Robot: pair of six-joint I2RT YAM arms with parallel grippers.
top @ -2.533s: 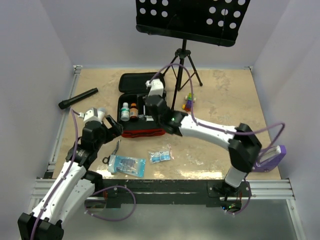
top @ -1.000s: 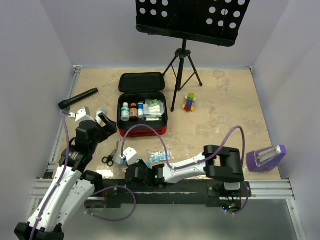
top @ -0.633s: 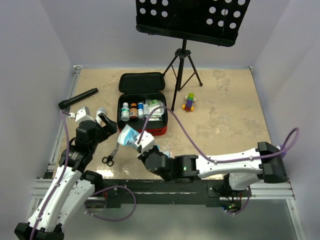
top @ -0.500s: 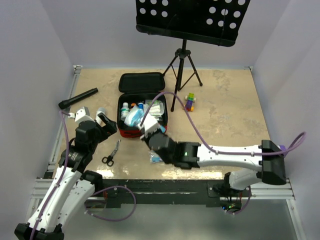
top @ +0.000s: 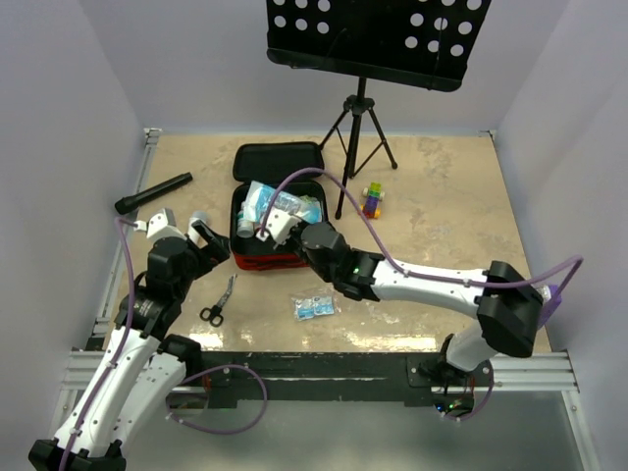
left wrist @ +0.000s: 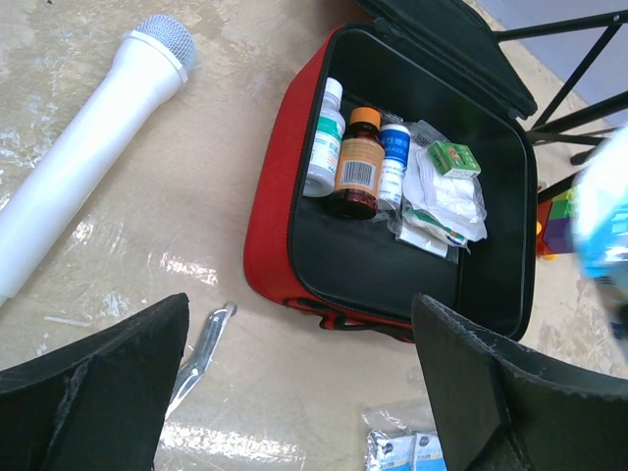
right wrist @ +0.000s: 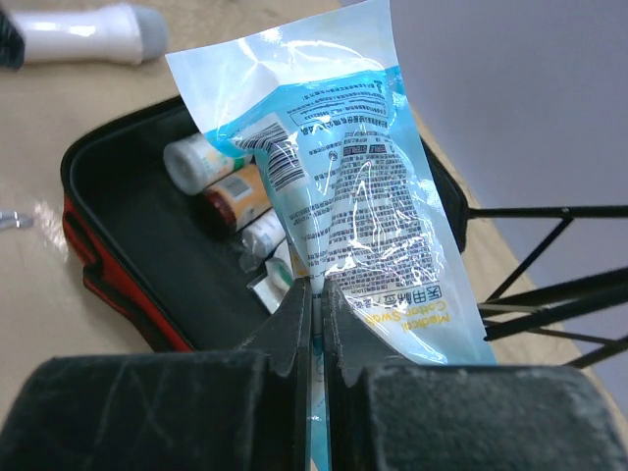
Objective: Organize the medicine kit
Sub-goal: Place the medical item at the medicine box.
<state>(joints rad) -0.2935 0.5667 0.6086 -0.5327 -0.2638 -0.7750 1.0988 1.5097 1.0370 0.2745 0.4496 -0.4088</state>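
Right gripper [right wrist: 316, 294] has its fingers pressed together on the bottom edge of a clear blue packet [right wrist: 353, 206], holding it upright just above the medicine kit [top: 280, 261], which lies open on the table [top: 442, 196]. The packet's print reads "Medical Cotton Sw…", near a barcode. Left gripper [left wrist: 299, 339] hangs spread wide and holding nothing, left of the kit.

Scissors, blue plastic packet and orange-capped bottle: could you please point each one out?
scissors [top: 222, 299], top external view, near the pivot.
blue plastic packet [right wrist: 353, 196], right wrist view, its middle.
orange-capped bottle [left wrist: 357, 169], left wrist view, its label.
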